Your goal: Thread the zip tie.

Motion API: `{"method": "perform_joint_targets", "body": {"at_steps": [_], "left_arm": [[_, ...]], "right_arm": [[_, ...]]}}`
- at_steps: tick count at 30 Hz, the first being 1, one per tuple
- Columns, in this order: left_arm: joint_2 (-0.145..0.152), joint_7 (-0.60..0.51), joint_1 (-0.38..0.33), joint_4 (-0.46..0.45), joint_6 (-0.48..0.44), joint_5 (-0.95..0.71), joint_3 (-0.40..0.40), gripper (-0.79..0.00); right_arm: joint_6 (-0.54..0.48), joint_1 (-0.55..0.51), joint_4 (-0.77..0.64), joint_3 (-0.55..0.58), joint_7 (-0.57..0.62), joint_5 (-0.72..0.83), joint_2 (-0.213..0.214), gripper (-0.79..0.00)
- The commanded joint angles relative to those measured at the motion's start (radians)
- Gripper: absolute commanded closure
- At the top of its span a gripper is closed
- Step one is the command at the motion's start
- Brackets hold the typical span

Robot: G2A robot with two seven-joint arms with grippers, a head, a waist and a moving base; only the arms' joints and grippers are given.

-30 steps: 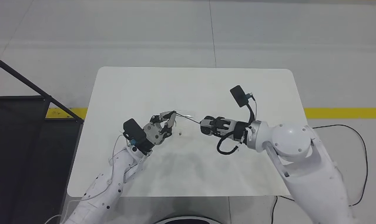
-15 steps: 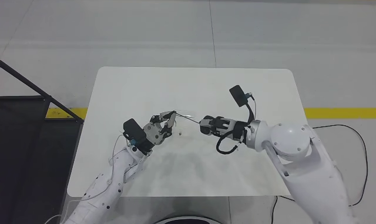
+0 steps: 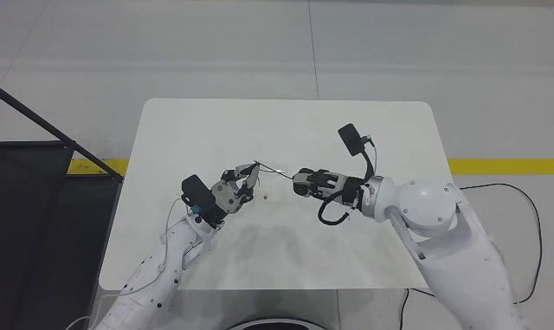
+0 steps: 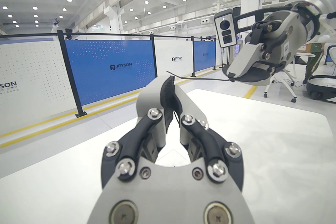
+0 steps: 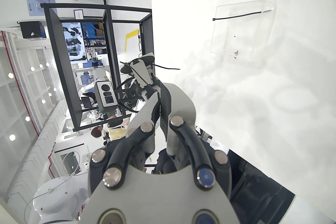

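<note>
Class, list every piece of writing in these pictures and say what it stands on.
On the blue fence panel: a brand wordmark, not quoted here.
On the white panel: the same mark, smaller.
On the sticker of the right gripper: digits, too blurred to read.
On the zip tie and table: none.

The zip tie (image 4: 199,78) is a thin, plain black strand. The table (image 3: 216,131) is plain white. The left gripper (image 4: 170,83) has pale grey fingers (image 4: 149,96) with black ribbed pads (image 4: 168,96), black links and silver screws; the right gripper (image 5: 160,93) has the same colours. The floor (image 3: 173,35) is grey with a yellow line (image 3: 502,166). The fence panels (image 4: 110,72) are blue or white with fine dots.
</note>
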Motion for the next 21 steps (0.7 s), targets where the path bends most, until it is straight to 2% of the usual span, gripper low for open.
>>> {"method": "perform_joint_targets", "body": {"at_steps": [1,21], "left_arm": [[0.0,0.0,0.0,0.0,0.0,0.0,0.0,0.0],[0.0,0.0,0.0,0.0,0.0,0.0,0.0,0.0]], "right_arm": [[0.002,0.0,-0.001,-0.001,0.001,-0.002,0.001,0.0],[0.006,-0.021,-0.025,0.008,0.019,-0.028,0.015,0.0]]}}
